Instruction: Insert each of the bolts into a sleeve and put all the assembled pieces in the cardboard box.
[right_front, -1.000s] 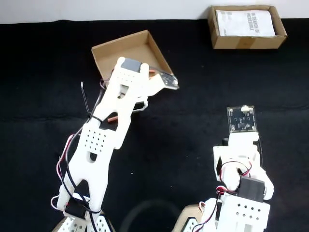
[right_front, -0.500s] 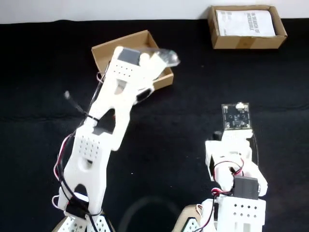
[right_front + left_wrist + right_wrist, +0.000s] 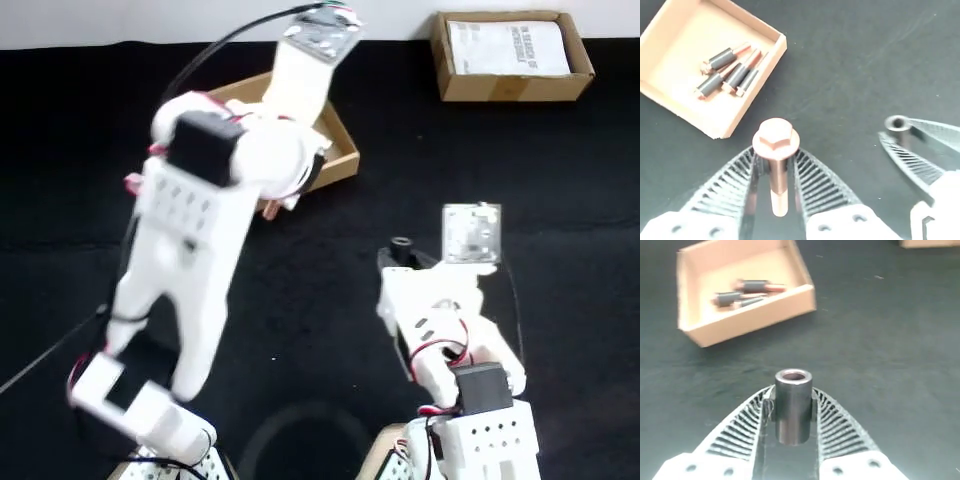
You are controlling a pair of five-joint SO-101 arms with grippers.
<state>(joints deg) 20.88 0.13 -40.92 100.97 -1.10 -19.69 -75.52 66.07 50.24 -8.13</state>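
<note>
The left pincer [image 3: 775, 150] pinched a copper bolt [image 3: 775, 141] lengthwise between its fingers, hex head pointing away from the wrist, above the bench [image 3: 865, 60] beside the cardboard box [image 3: 756, 86]. The right pincer [image 3: 793, 390] pinched a dark sleeve [image 3: 793, 412] lengthwise too, bore facing outward. Several assembled pieces [image 3: 732, 72] lay in the box.

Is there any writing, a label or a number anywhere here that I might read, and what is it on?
Printed sheet in the far box: several lines of dark print, too small and blurred to read.
Bolt, sleeve and the cardboard box with the assembled pieces: no words, numbers or signs to be seen.
</note>
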